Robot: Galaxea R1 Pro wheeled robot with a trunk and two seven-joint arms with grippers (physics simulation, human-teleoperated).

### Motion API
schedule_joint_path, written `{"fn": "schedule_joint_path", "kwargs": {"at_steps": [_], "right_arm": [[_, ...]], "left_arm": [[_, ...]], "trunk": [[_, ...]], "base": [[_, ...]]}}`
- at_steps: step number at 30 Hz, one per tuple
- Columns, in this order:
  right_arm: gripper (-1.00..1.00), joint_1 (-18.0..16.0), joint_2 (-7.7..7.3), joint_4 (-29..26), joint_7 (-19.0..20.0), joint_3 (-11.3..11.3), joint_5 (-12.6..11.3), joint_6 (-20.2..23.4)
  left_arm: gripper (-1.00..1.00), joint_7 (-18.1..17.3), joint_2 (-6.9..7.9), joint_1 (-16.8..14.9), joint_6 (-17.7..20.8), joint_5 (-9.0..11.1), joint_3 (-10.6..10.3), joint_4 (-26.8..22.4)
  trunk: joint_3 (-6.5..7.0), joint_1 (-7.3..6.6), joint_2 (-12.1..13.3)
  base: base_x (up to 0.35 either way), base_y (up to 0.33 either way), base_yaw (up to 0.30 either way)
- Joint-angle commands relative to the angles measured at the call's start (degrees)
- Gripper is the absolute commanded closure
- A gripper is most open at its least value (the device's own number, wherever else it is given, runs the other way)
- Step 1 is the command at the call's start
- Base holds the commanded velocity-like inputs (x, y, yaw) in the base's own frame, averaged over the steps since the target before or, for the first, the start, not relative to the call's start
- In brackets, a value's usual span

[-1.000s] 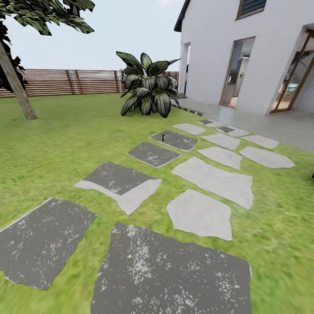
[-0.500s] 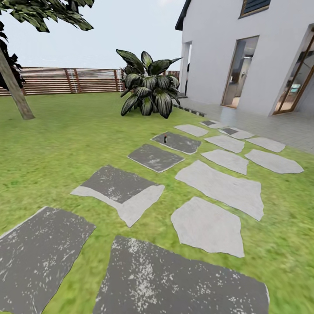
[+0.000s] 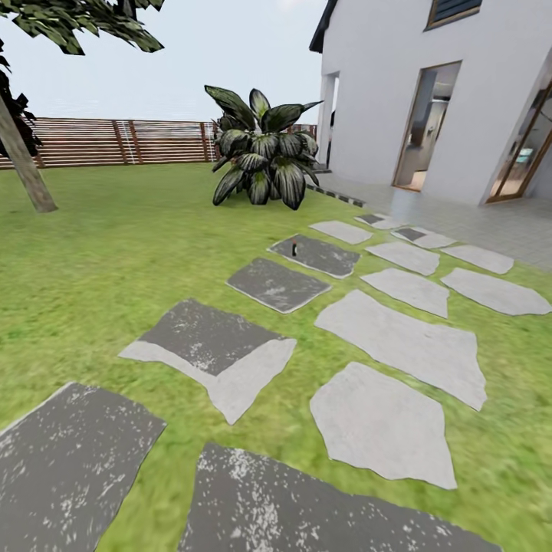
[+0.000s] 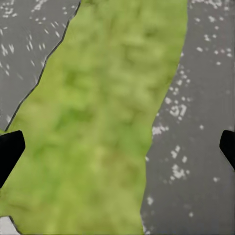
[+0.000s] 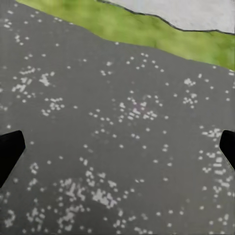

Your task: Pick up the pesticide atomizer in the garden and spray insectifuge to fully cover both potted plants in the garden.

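I am in the garden, on its lawn (image 3: pixel 107 253) crossed by stepping stones (image 3: pixel 399 345). A tiny dark upright thing (image 3: pixel 294 248) stands on a dark stone (image 3: pixel 316 254) ahead. It may be the pesticide atomizer, but it is too small to tell. One of the potted plants is in view. In the left wrist view my left gripper (image 4: pixel 117 147) is open over a strip of grass between two dark stones. In the right wrist view my right gripper (image 5: pixel 117 147) is open over a speckled dark stone. Neither holds anything.
A big dark leafy potted plant stands beyond the stones. A brown slat fence (image 3: pixel 115 142) closes the far side, and a tree trunk (image 3: pixel 27 172) leans at the left. A white house (image 3: pixel 429 92) with glass doors and a paved terrace (image 3: pixel 491 222) lies to the right.
The whole picture has shifted: the stones have slid nearer and lower, so the camera has moved forward along the path. Nothing in the garden itself has moved.
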Motion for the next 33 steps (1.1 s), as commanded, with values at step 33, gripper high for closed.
{"fn": "schedule_joint_path", "kwargs": {"at_steps": [33], "right_arm": [[-1.0,-0.02,-0.05,0.82,-0.09,-0.2,0.06,-0.16]], "left_arm": [[-1.0,0.12,0.01,-0.06,-0.27,0.29,-0.22,0.06]], "trunk": [[-0.05,0.03,-0.02]], "base": [[0.339,0.036,0.0]]}}
